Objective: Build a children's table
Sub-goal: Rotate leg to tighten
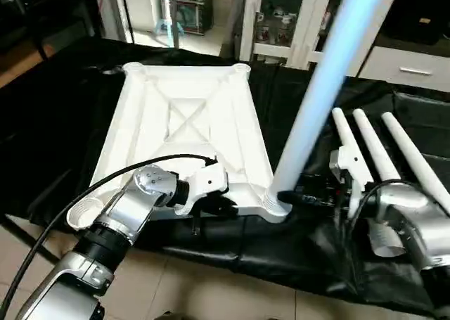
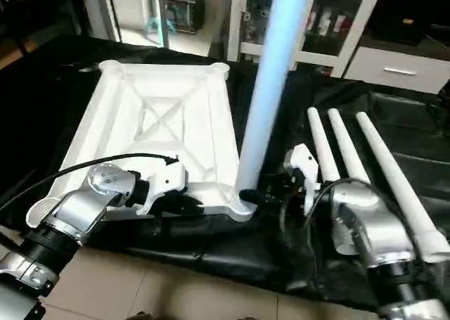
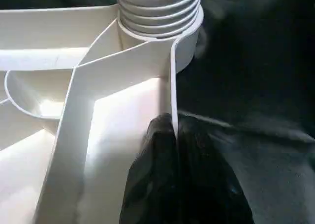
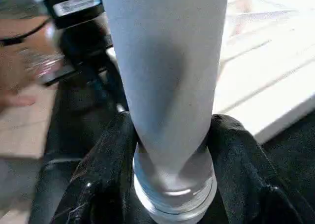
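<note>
On the black cloth (image 1: 63, 109) the top (image 1: 186, 116) is laid underside up, X-ribs showing, w/ round sockets at the corners. One leg (image 1: 320, 88) is stood upright in the near corner socket (image 1: 275, 204) on the robot's right; its threaded base is seen at the socket mouth in the right wrist view, so it is judged seated or nearly so, though whether it is fully screwed home can't be told.

The right gripper (image 4: 170, 150) is closed around that leg just above the base, a black finger on each side. The left gripper (image 3: 174, 150) is clenched on the top's near rim wall, fingers pinching the thin edge beside a threaded corner boss, apparently to steady the top while the leg is fitted.

Three more legs (image 1: 383, 148) are lying side by side on the cloth, to the right of the top and just beyond the right arm, not yet picked up. The far sockets (image 1: 241, 69) are seen empty; the near-left corner is in view just left of the left arm, also empty.

Progress is judged as early: approx. one leg of four in place. Left to do: finish tightening this leg if needed, fit the other three, then the table is to be turned onto its feet. A white glass-door cabinet (image 1: 281, 17) is seen behind; no part of the job.
</note>
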Motion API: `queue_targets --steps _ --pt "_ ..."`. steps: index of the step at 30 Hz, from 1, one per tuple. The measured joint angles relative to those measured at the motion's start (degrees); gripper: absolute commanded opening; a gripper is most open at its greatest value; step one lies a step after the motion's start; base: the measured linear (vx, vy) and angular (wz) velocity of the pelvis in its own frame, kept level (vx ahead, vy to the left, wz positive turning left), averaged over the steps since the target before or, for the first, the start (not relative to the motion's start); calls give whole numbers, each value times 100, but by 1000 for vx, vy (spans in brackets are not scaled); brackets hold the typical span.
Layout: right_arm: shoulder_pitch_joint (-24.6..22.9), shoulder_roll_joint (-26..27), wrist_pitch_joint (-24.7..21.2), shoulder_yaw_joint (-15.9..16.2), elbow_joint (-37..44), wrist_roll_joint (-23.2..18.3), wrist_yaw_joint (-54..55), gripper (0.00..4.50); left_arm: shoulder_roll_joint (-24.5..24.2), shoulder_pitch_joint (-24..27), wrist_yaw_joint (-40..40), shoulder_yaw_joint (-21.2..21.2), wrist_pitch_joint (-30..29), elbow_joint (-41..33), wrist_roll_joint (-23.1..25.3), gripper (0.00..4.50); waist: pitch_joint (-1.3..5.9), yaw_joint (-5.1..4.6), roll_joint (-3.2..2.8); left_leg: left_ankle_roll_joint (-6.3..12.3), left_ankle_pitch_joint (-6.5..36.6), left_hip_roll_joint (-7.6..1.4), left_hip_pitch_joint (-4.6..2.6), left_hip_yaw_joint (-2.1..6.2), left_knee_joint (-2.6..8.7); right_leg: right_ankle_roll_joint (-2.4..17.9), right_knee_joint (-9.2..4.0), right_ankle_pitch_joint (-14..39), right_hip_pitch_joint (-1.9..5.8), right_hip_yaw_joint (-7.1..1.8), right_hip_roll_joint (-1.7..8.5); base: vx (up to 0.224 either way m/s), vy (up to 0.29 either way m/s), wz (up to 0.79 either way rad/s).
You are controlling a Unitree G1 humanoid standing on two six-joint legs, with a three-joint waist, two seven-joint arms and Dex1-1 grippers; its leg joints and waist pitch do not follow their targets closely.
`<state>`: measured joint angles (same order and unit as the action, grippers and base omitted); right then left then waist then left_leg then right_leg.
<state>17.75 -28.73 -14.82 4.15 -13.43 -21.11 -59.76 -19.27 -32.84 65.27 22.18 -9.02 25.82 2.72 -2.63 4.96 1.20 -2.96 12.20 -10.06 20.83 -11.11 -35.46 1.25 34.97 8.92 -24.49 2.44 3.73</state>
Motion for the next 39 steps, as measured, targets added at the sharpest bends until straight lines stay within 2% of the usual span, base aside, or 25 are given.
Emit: queue_targets --steps 3,5,6,10,15,22,23,25,28,30,35,37,39 --pt "-13 429 68 -171 -114 124 890 189 283 -170 -460 -78 -247 276 118 0 -1 -82 -1 -6 -1 1 -32 0 -1 -18 -3 3 16 1 0 0 0 0" --pt "-16 659 61 -232 -150 183 1368 189 424 -220 -717 -107 -419 364 147 0 -1 -140 -1 -8 -1 0 -65 11 0 -26 -5 7 52 9 -2 0 0 0" --pt "19 1025 85 -330 -226 323 1958 189 554 -331 -1003 -134 -588 502 190 0 -1 -192 -1 -9 -1 -2 -75 17 0 -27 -5 8 58 11 -8 0 0 0" --pt "242 1704 264 -362 -486 713 3419 188 901 -538 -1693 -221 -1003 677 333 0 -6 -333 -6 -17 -5 5 -69 62 0 -27 -27 8 55 32 -13 0 0 0" --pt "554 2335 459 -394 -841 1001 4630 188 1148 -667 -2213 -333 -1315 767 407 0 -6 -408 -8 -20 -5 4 -24 126 2 -9 -81 -9 58 95 -16 0 0 0" --pt "653 2413 698 -364 -979 1076 4718 188 1107 -685 -2251 -370 -1295 757 415 0 -6 -365 -7 -20 -2 2 -27 135 32 37 -100 -63 51 117 -14 0 0 0" --pt "651 2410 712 -367 -978 1068 4685 223 1076 -684 -2236 -369 -1288 751 412 0 -6 -356 -7 -21 -2 2 -29 134 35 37 -100 -63 50 117 -14 0 0 0" --pt "645 2409 750 -368 -984 1052 4644 257 1042 -679 -2213 -368 -1278 744 383 0 -7 -339 -8 -22 -3 1 -31 134 43 36 -101 -62 47 118 -14 0 0 0" --pt "593 2387 629 -463 -1022 960 4535 267 991 -602 -2016 -346 -1259 596 362 0 -21 -286 -30 -23 -3 1 -28 130 48 35 -108 -61 48 120 -10 0 0 0" --pt "533 2364 597 -491 -943 876 4402 299 947 -589 -1939 -329 -1226 572 361 0 -30 -258 -45 -23 -3 2 -26 126 48 35 -110 -61 48 121 -6 0 0 0" --pt "245 2107 275 -514 -468 587 3942 337 823 -539 -1733 -292 -1041 524 342 0 -49 -189 -73 -22 -4 4 -24 124 50 35 -114 -61 49 122 0 0 0 0" --pt "94 1955 105 -502 -159 498 3685 346 780 -517 -1647 -250 -959 494 341 0 -53 -157 -79 -22 -4 4 -24 124 50 31 -115 -59 49 124 1 0 0 0" --pt "-245 1433 -148 -474 384 263 3108 377 617 -385 -1390 -204 -818 322 288 0 -55 -108 -82 -22 -3 6 -26 117 59 17 -118 -50 54 126 11 0 0 0"
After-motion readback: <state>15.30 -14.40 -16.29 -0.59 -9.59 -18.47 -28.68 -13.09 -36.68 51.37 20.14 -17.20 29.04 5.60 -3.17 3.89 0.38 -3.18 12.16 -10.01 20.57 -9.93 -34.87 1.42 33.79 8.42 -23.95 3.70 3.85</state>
